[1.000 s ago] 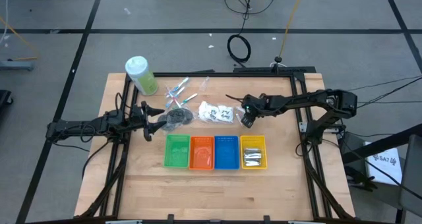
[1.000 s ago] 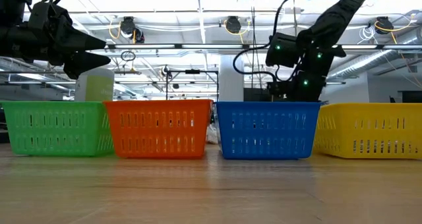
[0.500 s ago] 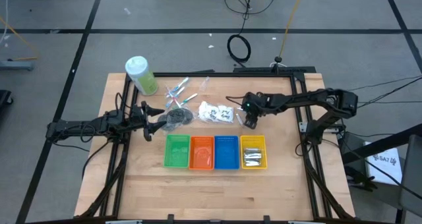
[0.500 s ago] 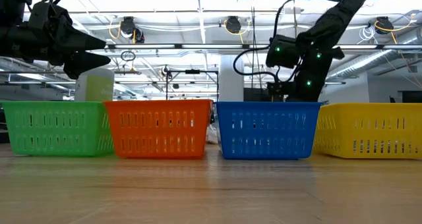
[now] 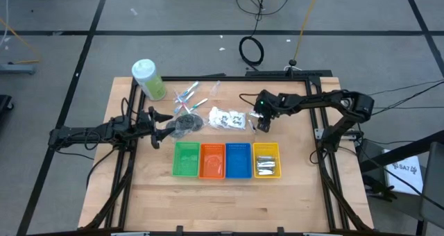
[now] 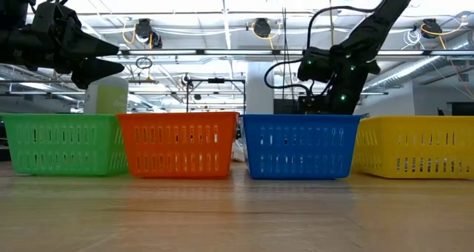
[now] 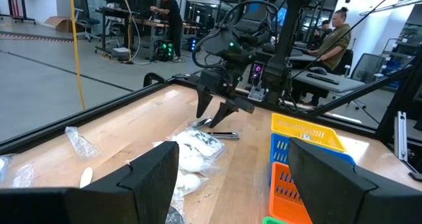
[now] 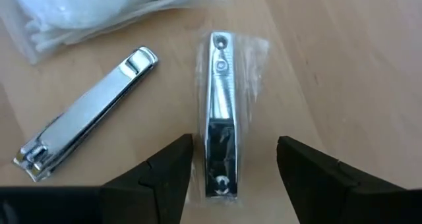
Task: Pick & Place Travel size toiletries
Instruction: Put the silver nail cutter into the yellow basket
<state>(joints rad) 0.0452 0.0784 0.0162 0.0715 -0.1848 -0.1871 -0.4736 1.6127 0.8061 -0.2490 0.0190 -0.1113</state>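
Two silver nail clippers lie flat on the table by the white packets (image 5: 229, 118): a bare one (image 8: 89, 115) and one in a clear wrapper (image 8: 219, 112). My right gripper (image 8: 234, 145) points down over the wrapped clipper, open, with a finger on either side of its near end and touching nothing. In the high view my right gripper (image 5: 260, 125) stands just beyond the yellow bin. My left gripper (image 5: 168, 126) waits, open, beside the dark clear pouch (image 5: 187, 123). Blue-green-white sticks (image 5: 189, 97) lie beyond the pouch. Silver items (image 5: 267, 168) lie in the yellow bin.
Four bins stand in a row near the table's middle: green (image 5: 186, 159), orange (image 5: 211, 159), blue (image 5: 238, 159), yellow (image 5: 267, 151). A pale-green bottle with a white cap (image 5: 149, 80) lies at the far left. People work at desks (image 7: 330, 39) beyond the table.
My right gripper has come down a little toward the clippers and shifted slightly toward the table's far edge, staying open. My left arm has kept still.
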